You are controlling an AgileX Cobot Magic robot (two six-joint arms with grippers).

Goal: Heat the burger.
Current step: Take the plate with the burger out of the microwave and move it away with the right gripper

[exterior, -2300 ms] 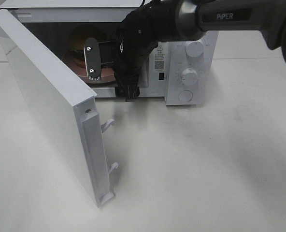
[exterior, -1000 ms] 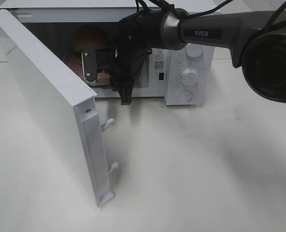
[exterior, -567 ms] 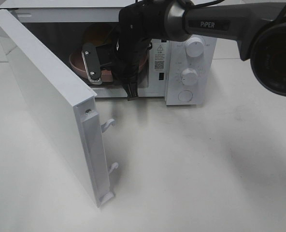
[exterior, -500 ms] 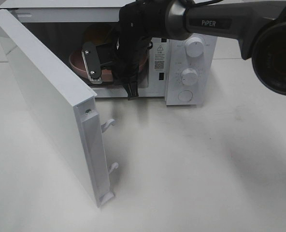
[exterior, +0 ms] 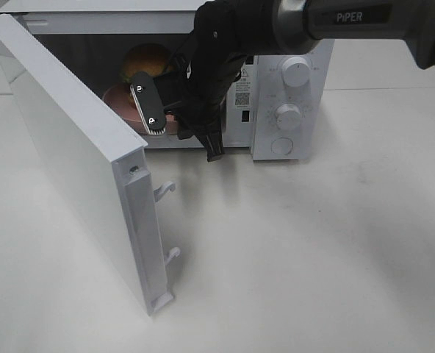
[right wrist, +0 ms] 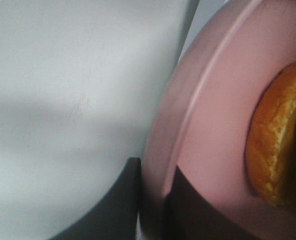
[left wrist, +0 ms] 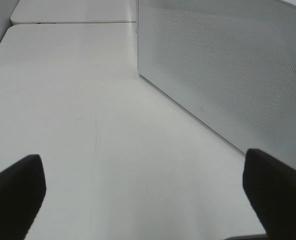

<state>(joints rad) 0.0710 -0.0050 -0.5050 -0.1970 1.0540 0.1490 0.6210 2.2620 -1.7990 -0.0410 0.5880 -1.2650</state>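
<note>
Tabletop (exterior: 313,243) is plain white with faint scuffs, left fingers (left wrist: 13,195) spread wide and empty over it beside a perforated white panel (left wrist: 228,75), and the door (exterior: 63,147) hangs open toward the camera. Right fingers (right wrist: 125,205) are clamped on the rim of the pink plate (right wrist: 213,125) at the mouth of the microwave (exterior: 291,81), the burger (exterior: 148,59) sitting on it just inside the cavity, bun glossy golden-brown. Arm blocks part of the burger from up high, but the bun and some of the plate show.
</note>
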